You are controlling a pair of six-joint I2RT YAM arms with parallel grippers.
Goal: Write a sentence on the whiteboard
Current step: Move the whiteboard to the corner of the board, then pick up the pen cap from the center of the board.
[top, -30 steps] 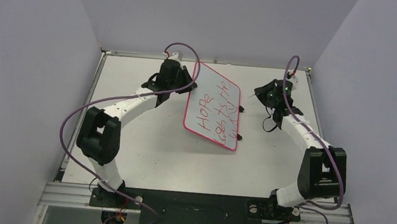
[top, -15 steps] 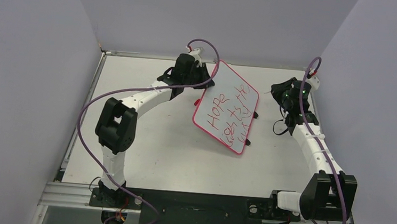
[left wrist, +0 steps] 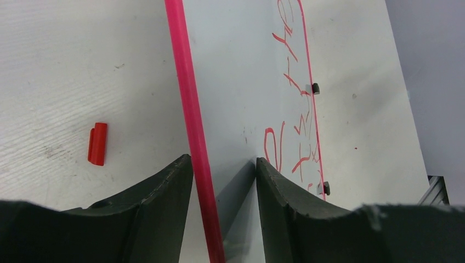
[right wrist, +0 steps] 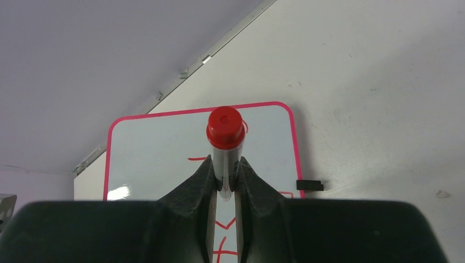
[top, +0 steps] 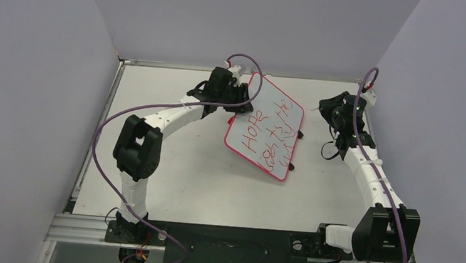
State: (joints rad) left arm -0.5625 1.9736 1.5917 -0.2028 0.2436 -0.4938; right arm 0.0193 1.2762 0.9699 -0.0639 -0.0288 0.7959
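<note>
Lilac walls (top: pixel 32 90) close in a grey-white counter (top: pixel 170 183). The whiteboard (top: pixel 237 137) sits toward its far edge, between the arms, bearing the red sentence (top: pixel 272 141) starting "HOPE". Only the left wrist view shows the left fingers (left wrist: pixel 164 192) spread astride the pink rim, and a small red piece (left wrist: pixel 97 143) on the counter. Only the right wrist view shows the right fingers (right wrist: pixel 200 181) pinching a red-capped marker (right wrist: pixel 225 129).

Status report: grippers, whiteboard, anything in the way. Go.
Left gripper open, straddling whiteboard rim. Right gripper shut on marker, clear of board. Sentence on board in red. Small red piece loose beside board.
</note>
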